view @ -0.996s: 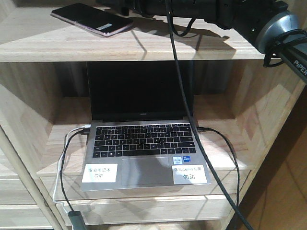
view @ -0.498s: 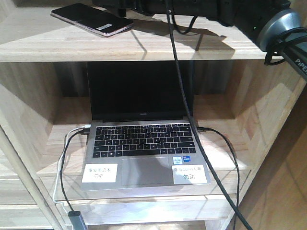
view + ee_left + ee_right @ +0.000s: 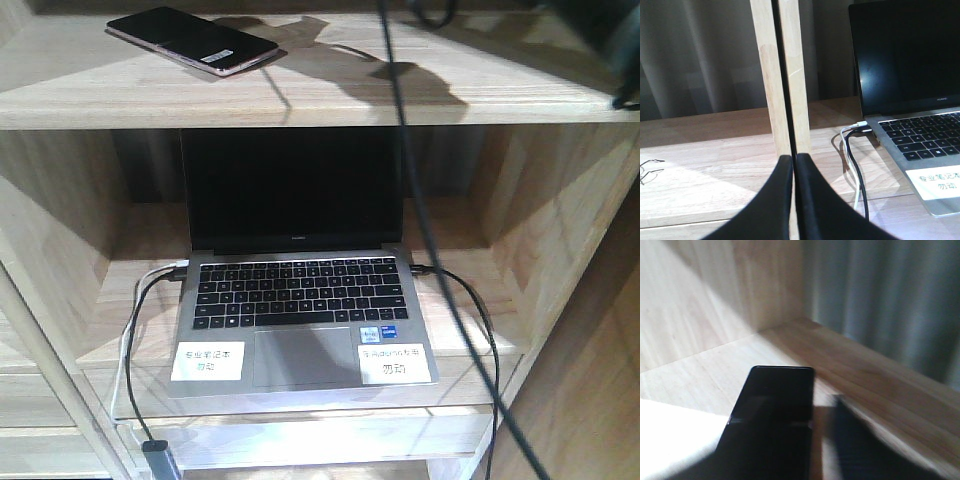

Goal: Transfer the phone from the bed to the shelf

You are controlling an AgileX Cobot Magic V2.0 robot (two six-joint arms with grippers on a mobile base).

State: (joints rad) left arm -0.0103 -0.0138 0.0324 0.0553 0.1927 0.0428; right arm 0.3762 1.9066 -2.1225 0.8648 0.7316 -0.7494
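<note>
Already the shelf is carrying the phone flat on its top plank, long axis slanting left-back to right-front. The right tool is moving just behind it, apparently empty, its opening too blurred to tell; the left tool is hanging pinched together, empty, at the laptop level.

Phone lies on the shelf's upper plank, toward its left end. Laptop sits in the compartment below, cables at both sides.
</note>
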